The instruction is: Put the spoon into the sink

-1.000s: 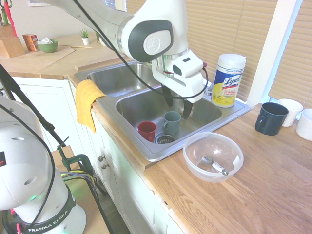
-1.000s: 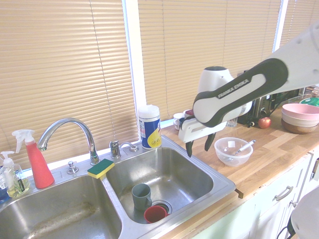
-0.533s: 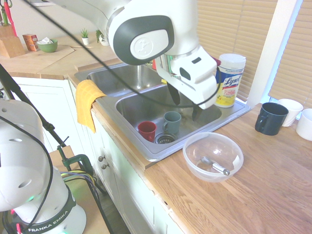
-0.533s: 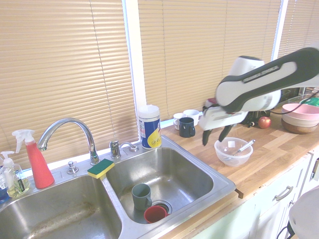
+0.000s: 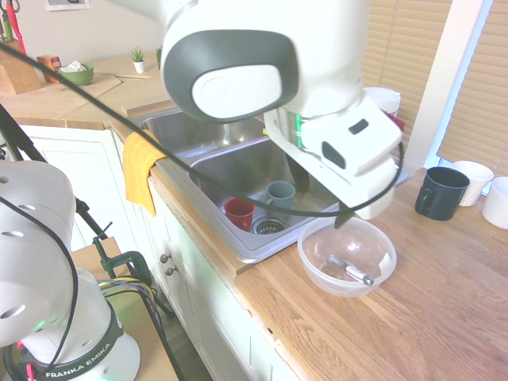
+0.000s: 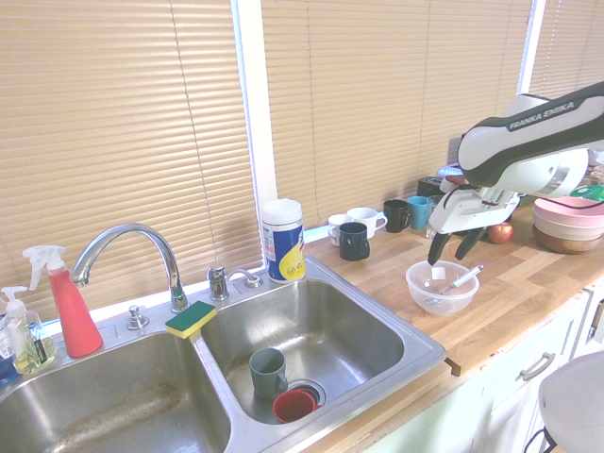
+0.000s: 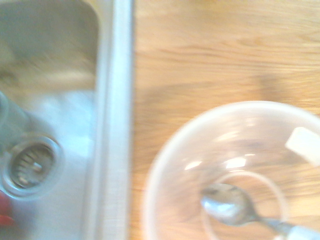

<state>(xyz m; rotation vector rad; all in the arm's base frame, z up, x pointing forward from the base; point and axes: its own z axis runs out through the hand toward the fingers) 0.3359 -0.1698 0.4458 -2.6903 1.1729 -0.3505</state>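
Right, spoon is inside the clear bowl, not in the sink. Its scoop end lies low, on the side nearer the sink; the handle slants up toward the far rim. Bowl sits on the table, just beside the sink edge. Tool is up over the bowl area, fingers spread, nothing between them. Grey-blue mug and red mug are in the near basin by the drain.

Step in hand, my read: approach for the pick. Grasp not made, so most of the task is left.

Next move: centre over the handle, turn so the fingers straddle it, go down inside the rim, close on it. Handle looks like the better grip; the scoop is rounded and would likely slip. Watch the bowl wall: a finger landing on it could tip or shove the bowl, which looks light. A loose pinch could let the spoon swivel. After the grip, lift straight up past the rim, then across and release low in the basin, off the mugs.
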